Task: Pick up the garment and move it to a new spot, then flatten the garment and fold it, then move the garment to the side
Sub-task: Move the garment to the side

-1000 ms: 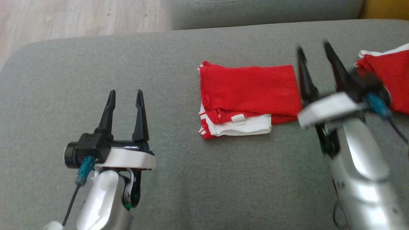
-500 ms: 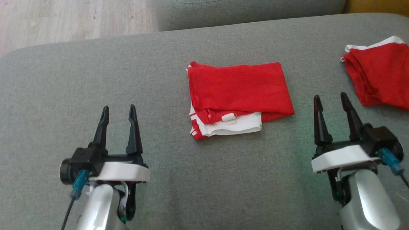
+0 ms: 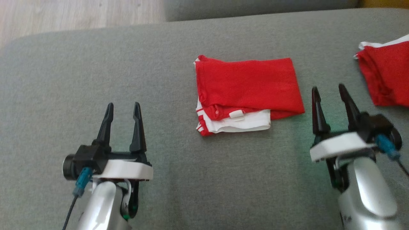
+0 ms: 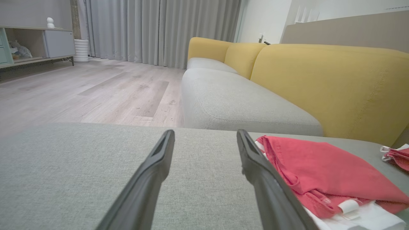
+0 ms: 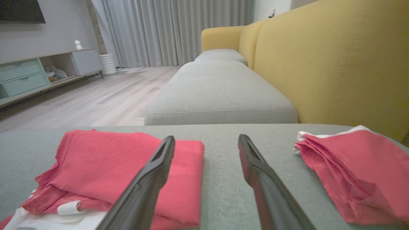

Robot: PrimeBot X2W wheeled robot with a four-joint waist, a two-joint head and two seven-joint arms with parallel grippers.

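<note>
On the grey cushion [image 3: 96, 64], mid-scene, the folded red and white garment [image 3: 247, 89] lies flat. Left gripper [image 3: 124, 104], near left, and right gripper [image 3: 328, 87], just right of the garment, both stand spread wide, holding nothing. Second red cloth [image 3: 386, 76] lies far right.

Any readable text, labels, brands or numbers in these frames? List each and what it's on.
No text can be read.
The small white tag on the folded red and white cloth garment: too small and blurred to show any print.
The second red and white cloth garment at the right: no print visible.
</note>
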